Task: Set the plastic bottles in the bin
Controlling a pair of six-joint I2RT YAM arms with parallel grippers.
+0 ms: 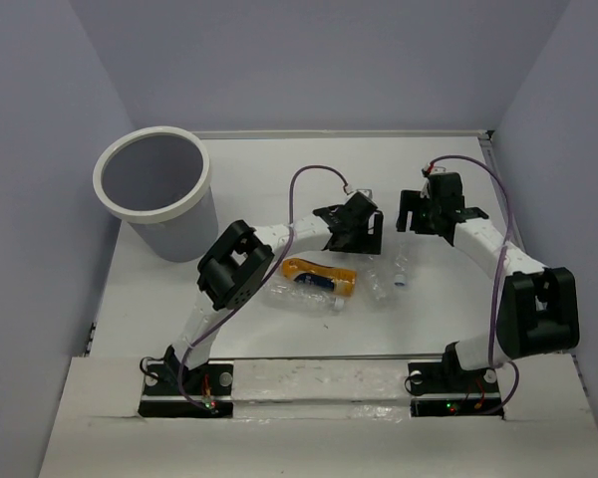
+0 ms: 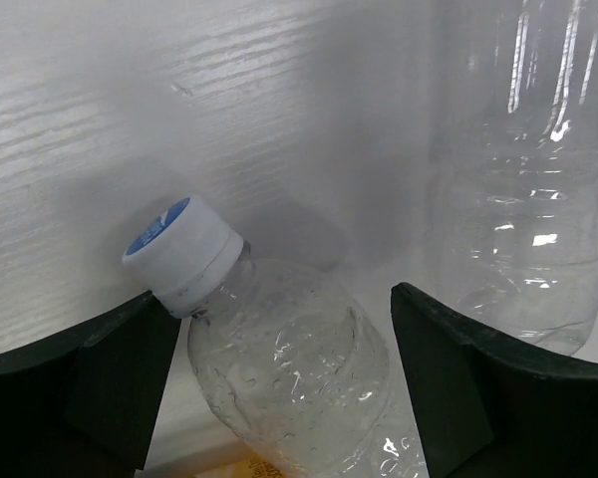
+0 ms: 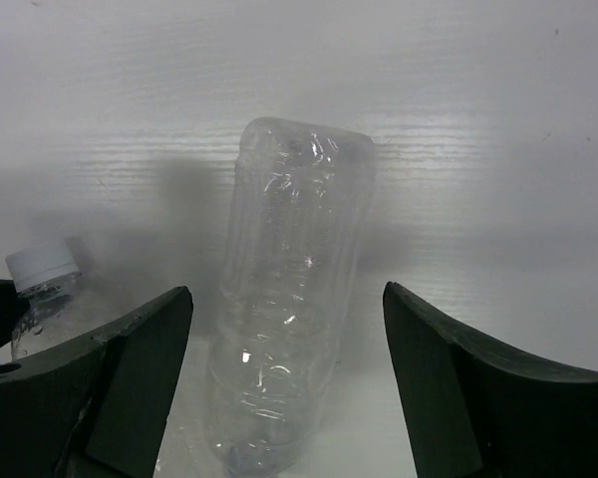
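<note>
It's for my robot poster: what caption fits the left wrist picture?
Open left hand straddles a small see-through plastic bottle with a blue-topped white cap, lying on the white table.

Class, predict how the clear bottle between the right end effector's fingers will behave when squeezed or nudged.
The clear bottle looks empty, so probably light. Its thin ribbed wall may dent. Lying on its side, it could roll.

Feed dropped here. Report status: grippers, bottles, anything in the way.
Left gripper open, astride blue-capped clear bottle. Right gripper open, astride second clear bottle. Neither gripped yet. Orange bottle on table; way to bin looks open.
</note>
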